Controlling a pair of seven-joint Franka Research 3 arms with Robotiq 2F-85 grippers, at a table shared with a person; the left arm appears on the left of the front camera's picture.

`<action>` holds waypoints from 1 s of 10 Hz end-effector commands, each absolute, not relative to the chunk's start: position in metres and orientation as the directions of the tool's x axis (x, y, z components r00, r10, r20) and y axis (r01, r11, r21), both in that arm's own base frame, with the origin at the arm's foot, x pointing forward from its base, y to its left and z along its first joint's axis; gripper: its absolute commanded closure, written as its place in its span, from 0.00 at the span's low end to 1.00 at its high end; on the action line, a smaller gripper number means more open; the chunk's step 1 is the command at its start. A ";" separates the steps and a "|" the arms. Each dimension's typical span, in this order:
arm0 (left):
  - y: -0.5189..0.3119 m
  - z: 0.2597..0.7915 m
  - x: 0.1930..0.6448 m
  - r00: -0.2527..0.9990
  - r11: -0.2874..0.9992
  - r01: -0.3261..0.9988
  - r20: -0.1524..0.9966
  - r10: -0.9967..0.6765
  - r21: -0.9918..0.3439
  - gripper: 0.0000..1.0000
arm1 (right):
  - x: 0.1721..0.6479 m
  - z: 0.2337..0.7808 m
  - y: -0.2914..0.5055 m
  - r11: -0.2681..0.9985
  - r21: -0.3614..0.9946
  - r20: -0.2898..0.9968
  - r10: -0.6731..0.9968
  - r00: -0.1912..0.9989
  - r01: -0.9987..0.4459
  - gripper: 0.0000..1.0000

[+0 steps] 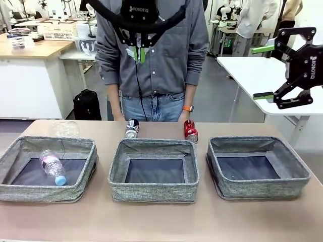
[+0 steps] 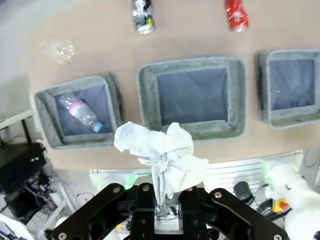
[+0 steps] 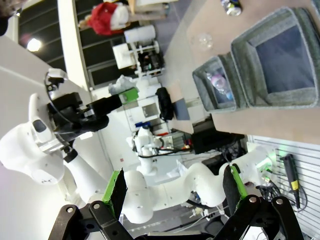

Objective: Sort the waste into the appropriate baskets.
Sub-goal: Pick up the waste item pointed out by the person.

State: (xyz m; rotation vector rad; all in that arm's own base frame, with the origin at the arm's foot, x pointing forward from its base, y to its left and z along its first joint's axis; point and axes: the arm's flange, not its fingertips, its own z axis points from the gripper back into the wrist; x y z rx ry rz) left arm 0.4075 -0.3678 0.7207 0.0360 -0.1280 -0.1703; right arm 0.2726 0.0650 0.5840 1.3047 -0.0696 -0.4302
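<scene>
High above the table's middle, my left gripper (image 1: pixel 137 54) is shut on a small white wad (image 1: pixel 132 52). In the left wrist view the crumpled wad (image 2: pixel 162 157) rises from the closed fingers (image 2: pixel 162 207) over the near edge of the middle basket (image 2: pixel 192 131). Three grey baskets stand in a row: left (image 1: pixel 45 194), middle (image 1: pixel 154 194), right (image 1: pixel 262 189). The pink-labelled, blue-capped bottle (image 1: pixel 53 167) lies in the left one. A clear bottle (image 1: pixel 64 128), a black-and-white can (image 1: pixel 132 128) and a red can (image 1: pixel 190 131) lie behind the baskets. My right gripper (image 1: pixel 262 72) hangs open and empty at the far right.
A person in a grey shirt (image 1: pixel 151 55) stands at the far edge, right behind the two cans. A white table (image 1: pixel 252 75) lies beyond my right gripper. Bare tabletop (image 1: pixel 161 222) runs along the near side of the baskets.
</scene>
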 end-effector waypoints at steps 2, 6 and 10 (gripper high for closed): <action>-0.360 0.742 0.407 0.966 0.974 0.190 0.201 -0.163 -0.121 0.91 | 0.273 0.585 0.067 0.176 0.949 -0.190 -0.342 0.920 0.261 0.00; -0.368 0.747 0.410 0.969 0.978 0.179 0.190 -0.156 -0.108 0.91 | 0.273 0.585 0.067 0.176 0.949 -0.190 -0.342 0.920 0.261 0.00; -0.368 0.747 0.410 0.969 0.978 0.179 0.190 -0.156 -0.108 0.91 | 0.273 0.585 0.067 0.176 0.949 -0.190 -0.342 0.920 0.261 0.00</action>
